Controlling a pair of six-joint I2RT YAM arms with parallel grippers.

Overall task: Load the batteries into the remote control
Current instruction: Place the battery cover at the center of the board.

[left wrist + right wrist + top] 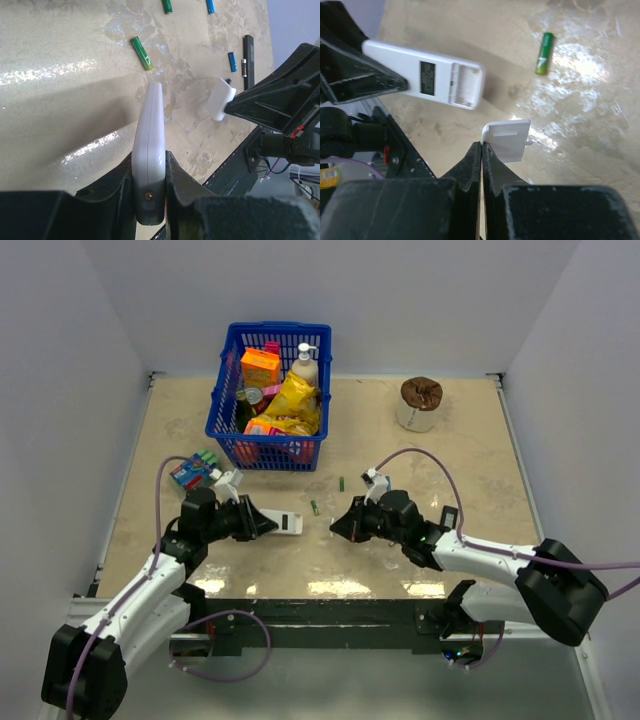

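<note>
Two green batteries [142,52], two blue batteries [232,61], one white remote control [150,150], one black remote [248,47], one white cover [507,140].

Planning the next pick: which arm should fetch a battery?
Likely right. The left gripper is clamped on the remote control; the right gripper, shut by the white cover, has a green battery close ahead.

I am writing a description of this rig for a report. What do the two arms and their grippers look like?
The left arm and right arm have white shells with black joints. The left gripper and right gripper are black, each with two wedge-shaped fingers. A thin purple cable loops from each wrist along its arm.
</note>
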